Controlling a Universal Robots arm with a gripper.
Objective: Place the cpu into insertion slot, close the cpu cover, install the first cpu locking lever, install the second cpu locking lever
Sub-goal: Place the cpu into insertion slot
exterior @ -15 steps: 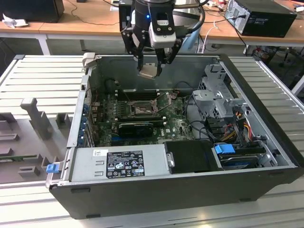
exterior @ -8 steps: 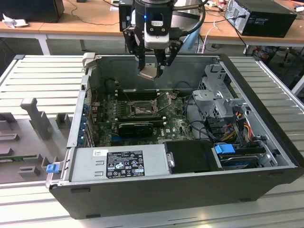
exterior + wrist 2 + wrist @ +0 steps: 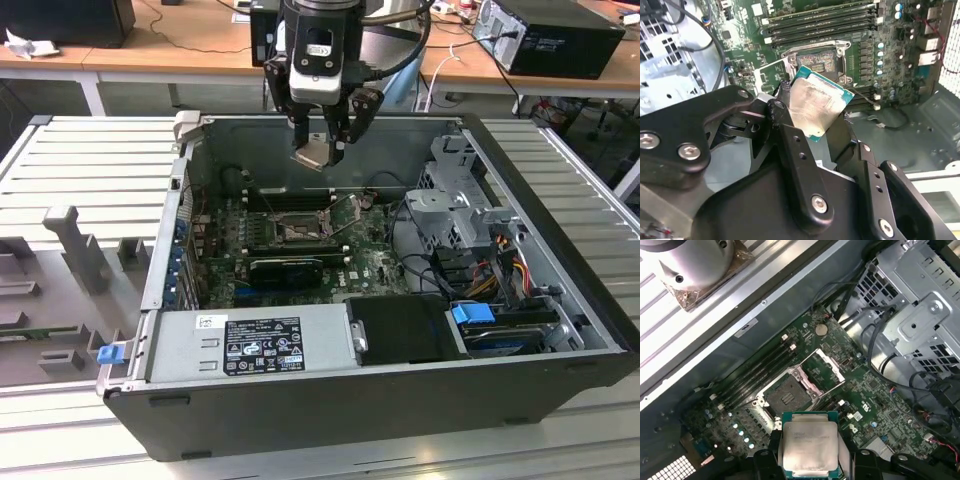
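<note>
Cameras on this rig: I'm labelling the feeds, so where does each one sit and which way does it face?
Exterior view: off the arm, raised, looking down into the open computer case; the gripper hangs above it holding the cpu.
Second wrist view: on the arm, looking past its black fingers to the motherboard.
First wrist view: on the arm, looking down at the insertion slot.
The cpu and the insertion slot show in both wrist views.
</note>
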